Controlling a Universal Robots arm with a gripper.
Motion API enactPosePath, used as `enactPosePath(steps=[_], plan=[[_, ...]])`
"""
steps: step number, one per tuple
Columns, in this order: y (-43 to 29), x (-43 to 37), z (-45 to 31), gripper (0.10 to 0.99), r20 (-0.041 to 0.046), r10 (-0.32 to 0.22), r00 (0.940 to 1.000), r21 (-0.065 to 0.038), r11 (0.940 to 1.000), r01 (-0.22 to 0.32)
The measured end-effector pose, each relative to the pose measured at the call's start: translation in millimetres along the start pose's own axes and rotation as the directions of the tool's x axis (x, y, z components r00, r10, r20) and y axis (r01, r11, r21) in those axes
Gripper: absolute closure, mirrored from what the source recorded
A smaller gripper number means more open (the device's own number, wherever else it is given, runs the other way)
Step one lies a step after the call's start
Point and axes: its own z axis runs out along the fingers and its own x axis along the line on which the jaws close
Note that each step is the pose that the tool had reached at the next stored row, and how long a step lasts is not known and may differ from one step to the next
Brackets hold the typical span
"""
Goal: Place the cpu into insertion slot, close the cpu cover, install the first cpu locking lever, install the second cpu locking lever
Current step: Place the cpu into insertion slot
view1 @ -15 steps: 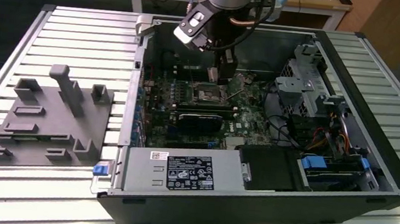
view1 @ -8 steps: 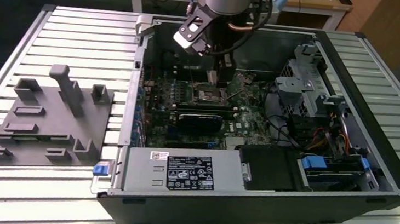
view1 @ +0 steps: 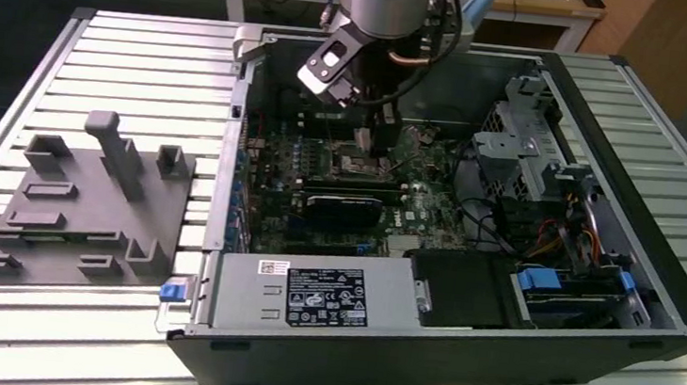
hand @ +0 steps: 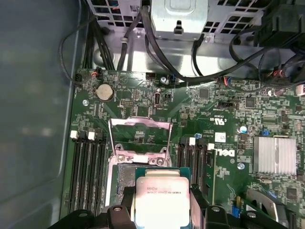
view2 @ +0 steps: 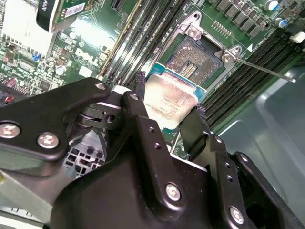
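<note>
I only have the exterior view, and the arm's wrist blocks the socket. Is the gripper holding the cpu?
Observer: Yes. In the second wrist view the gripper is shut on the cpu, one finger on each of two opposite edges.
Operator: Is it seated in the insertion slot?
Observer: No. The insertion slot shows bare contacts beyond the chip's edge.
Operator: And the cpu cover?
Observer: In the first wrist view the cpu cover stands flipped open, off the slot.
</note>
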Motion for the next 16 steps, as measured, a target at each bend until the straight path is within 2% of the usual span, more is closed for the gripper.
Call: enactPosePath(steps=[16], plan=[[-2.7,0.6,25.4,0.549,0.0001,0.000,1.0000,0.000,1.0000,0.000]])
